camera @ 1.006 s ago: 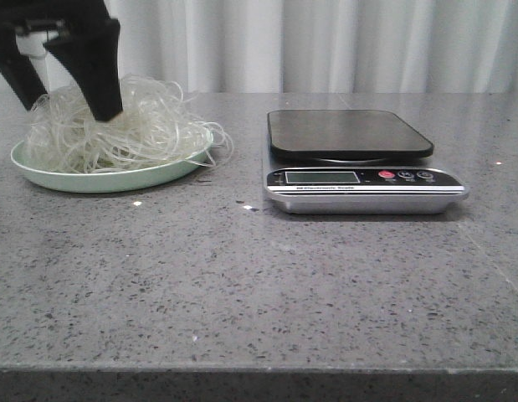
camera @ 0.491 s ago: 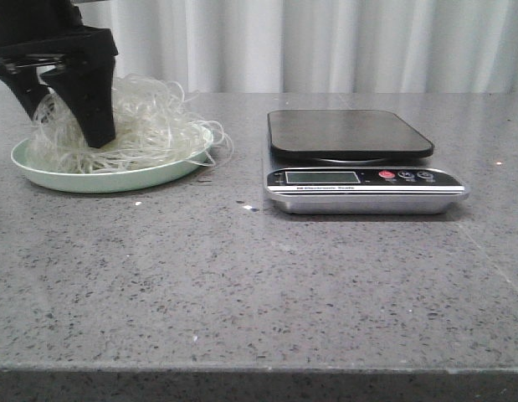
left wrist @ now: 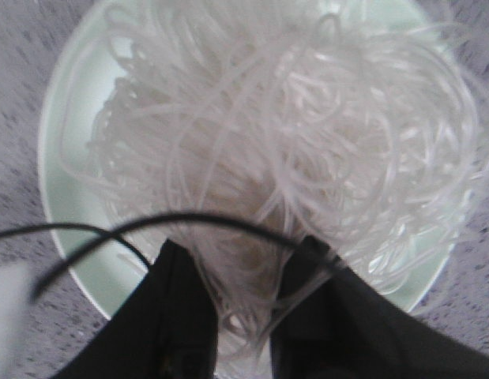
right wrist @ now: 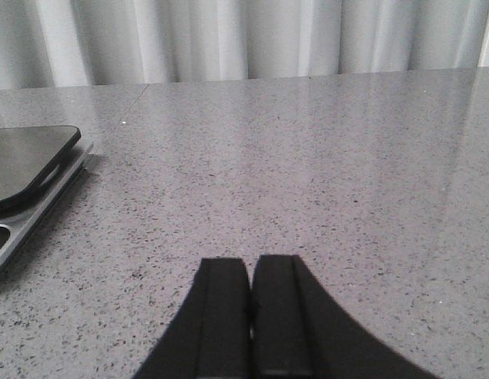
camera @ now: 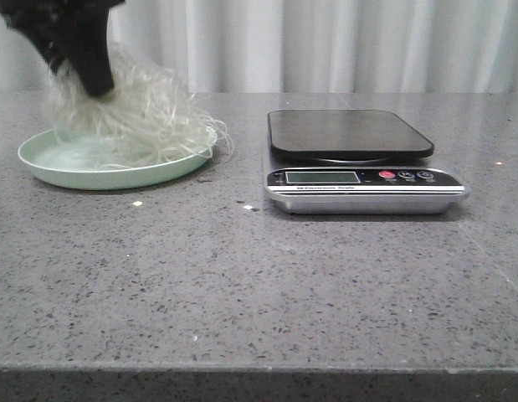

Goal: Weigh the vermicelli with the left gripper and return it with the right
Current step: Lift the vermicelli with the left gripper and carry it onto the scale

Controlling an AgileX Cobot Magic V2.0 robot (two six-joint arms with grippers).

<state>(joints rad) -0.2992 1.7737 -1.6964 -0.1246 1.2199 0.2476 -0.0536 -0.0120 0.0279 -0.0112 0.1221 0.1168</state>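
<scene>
Most vermicelli (camera: 129,113) pinched in left gripper (left wrist: 242,316) — above plate (camera: 91,172).

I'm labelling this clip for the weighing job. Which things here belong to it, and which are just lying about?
Belong to the job:
vermicelli
left gripper, shut on the strands
pale green plate
scale
right gripper, shut, empty

Just lying about:
white curtain
small crumbs on the table

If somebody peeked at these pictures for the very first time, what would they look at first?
Probably the fluffy tangle of thin, whitish, see-through vermicelli noodles, pinched by the black left gripper and rising off the pale green round plate at the table's far left. Next, the silver kitchen scale with a black weighing top to the right of the plate, with nothing on it. The black right gripper waits shut over bare grey speckled table.
</scene>
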